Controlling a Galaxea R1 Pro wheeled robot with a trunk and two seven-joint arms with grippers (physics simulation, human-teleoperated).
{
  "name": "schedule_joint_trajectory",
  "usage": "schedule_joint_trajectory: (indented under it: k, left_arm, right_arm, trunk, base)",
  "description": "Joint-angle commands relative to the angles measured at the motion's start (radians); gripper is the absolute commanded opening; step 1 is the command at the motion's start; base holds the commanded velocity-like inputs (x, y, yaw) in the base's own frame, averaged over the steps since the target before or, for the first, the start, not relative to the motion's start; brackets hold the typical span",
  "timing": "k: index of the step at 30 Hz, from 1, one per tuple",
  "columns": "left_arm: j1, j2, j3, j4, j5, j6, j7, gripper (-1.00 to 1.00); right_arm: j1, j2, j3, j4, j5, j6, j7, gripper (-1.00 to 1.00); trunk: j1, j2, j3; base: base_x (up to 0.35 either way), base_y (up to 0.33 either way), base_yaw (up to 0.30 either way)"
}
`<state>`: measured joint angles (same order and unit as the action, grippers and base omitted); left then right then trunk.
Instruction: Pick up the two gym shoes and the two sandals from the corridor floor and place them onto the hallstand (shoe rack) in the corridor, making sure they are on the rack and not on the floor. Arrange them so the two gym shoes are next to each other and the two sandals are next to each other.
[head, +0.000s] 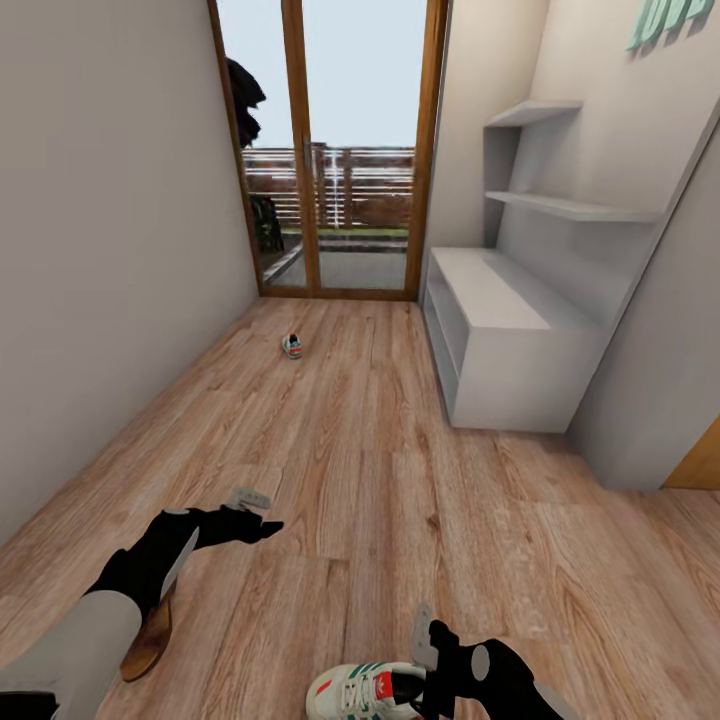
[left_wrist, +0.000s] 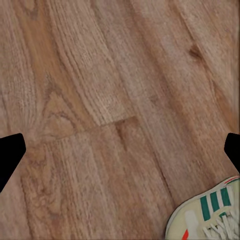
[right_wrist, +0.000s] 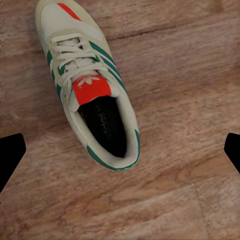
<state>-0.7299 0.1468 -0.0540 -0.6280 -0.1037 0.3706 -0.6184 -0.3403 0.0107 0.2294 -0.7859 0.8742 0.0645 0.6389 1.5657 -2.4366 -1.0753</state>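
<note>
One gym shoe (head: 365, 690) lies on the corridor floor (head: 400, 500) at six o'clock, just beside the right gripper (head: 428, 640), whose jaws hang wide open and empty above it. The second gym shoe (head: 292, 346) sits far off at eleven o'clock. The left gripper (head: 250, 510) is open, empty too. A sandal (head: 150, 640) lies under the left arm. The hallstand (head: 500, 330) stands at two o'clock.
</note>
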Motion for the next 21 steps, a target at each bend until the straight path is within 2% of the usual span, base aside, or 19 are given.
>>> schedule_joint_trajectory:
  k: [1,7,13,17,21]
  left_arm:
    - [0.001,0.000,-0.001,-0.004,-0.007,0.004,-0.008,1.00]
    - [0.008,0.002,-0.002,-0.009,-0.011,0.005,-0.021,1.00]
    - [0.011,0.000,-0.001,-0.010,-0.046,0.005,-0.023,1.00]
    - [0.012,-0.003,-0.001,-0.010,-0.080,0.005,-0.023,1.00]
    - [0.013,-0.003,-0.002,-0.009,-0.093,0.005,-0.023,1.00]
  right_arm:
    - [0.000,0.000,0.001,-0.001,0.003,0.006,0.004,1.00]
    - [0.000,0.000,0.004,0.005,0.003,0.002,0.000,1.00]
    - [0.001,0.000,0.006,0.006,0.004,0.002,-0.031,1.00]
    - [0.000,0.002,0.010,0.007,0.006,0.002,-0.108,1.00]
    - [0.000,0.004,0.015,0.019,0.006,0.003,-0.175,1.00]
  trunk:
    - [0.000,0.000,-0.002]
    - [0.000,0.000,-0.008]
    - [0.000,0.000,-0.009]
    - [0.000,0.000,-0.009]
    - [0.000,0.000,-0.009]
  base:
    - [0.000,0.000,0.000]
    - [0.000,0.000,0.000]
    - [0.000,0.000,0.000]
    - [0.000,0.000,0.000]
    - [0.000,0.000,0.000]
